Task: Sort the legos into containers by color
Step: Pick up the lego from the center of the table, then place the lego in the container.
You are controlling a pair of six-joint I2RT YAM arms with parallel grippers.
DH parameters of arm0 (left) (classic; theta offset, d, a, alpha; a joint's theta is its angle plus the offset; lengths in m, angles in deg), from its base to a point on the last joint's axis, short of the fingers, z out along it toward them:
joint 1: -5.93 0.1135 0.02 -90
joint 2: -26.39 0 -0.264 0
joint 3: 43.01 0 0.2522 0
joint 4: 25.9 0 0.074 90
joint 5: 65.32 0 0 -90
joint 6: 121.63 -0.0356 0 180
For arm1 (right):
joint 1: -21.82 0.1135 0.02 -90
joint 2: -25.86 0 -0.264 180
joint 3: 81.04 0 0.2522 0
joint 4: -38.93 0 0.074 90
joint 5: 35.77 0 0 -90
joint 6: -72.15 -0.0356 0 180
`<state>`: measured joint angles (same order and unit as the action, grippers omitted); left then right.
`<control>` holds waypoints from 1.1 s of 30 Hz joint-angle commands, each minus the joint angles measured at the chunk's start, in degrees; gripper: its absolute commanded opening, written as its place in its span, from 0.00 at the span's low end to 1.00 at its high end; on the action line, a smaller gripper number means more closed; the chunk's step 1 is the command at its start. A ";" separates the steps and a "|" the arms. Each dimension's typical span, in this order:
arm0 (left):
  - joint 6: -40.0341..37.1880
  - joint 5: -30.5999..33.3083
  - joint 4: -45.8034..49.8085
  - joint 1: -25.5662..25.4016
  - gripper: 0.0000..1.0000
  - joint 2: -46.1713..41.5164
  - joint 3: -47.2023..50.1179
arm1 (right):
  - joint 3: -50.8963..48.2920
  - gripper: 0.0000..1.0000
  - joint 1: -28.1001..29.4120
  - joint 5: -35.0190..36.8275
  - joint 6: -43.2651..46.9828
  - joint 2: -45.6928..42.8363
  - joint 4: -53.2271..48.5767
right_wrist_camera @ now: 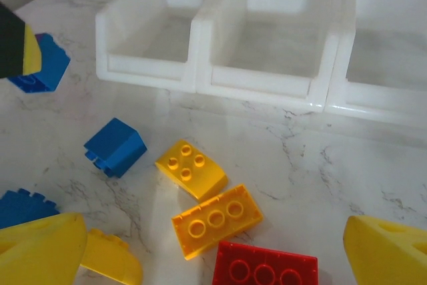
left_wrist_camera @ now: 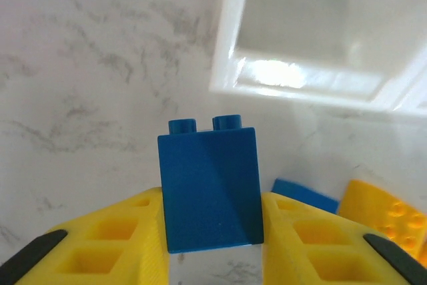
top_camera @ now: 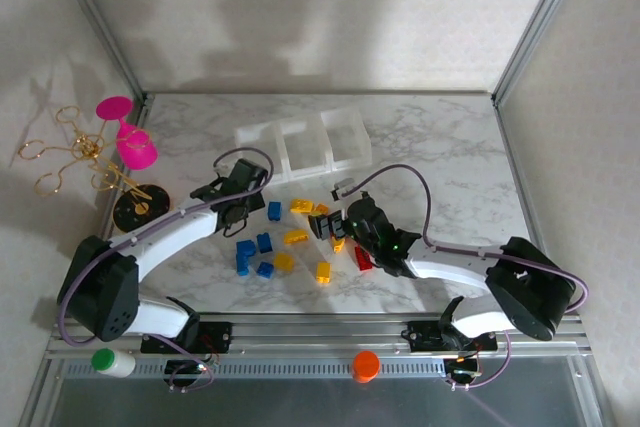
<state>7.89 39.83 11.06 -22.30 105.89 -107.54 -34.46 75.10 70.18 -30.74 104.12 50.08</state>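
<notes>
My left gripper [left_wrist_camera: 210, 231] is shut on a blue lego [left_wrist_camera: 208, 188], held studs-forward well above the marble in front of the left bin [left_wrist_camera: 313, 45]. From above, the left gripper [top_camera: 238, 209] is below the row of three translucent containers [top_camera: 300, 145]. My right gripper [right_wrist_camera: 213, 261] stands open over the pile, with a red lego [right_wrist_camera: 263, 268] and a flat yellow lego [right_wrist_camera: 217, 220] between its fingers. A curved yellow lego [right_wrist_camera: 191, 168] and a blue lego [right_wrist_camera: 115, 146] lie just beyond. All three bins [right_wrist_camera: 273, 45] look empty. The right gripper [top_camera: 332, 225] is at the table's middle.
Several blue, yellow and red legos [top_camera: 265, 257] are scattered between the two arms. A pink goblet toy [top_camera: 128, 137], gold wire shapes [top_camera: 70, 152] and a black disc [top_camera: 138, 209] stand at the left edge. The table's back and right sides are bare marble.
</notes>
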 commanded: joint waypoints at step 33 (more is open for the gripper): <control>-15.45 3.42 0.78 7.40 0.50 35.18 -36.64 | 3.11 0.99 -5.18 -0.24 0.88 3.18 3.58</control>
<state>-6.42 42.72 9.47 -15.39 143.86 -143.36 -30.88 69.96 69.26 -30.48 107.51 52.44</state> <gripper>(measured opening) 0.502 0.988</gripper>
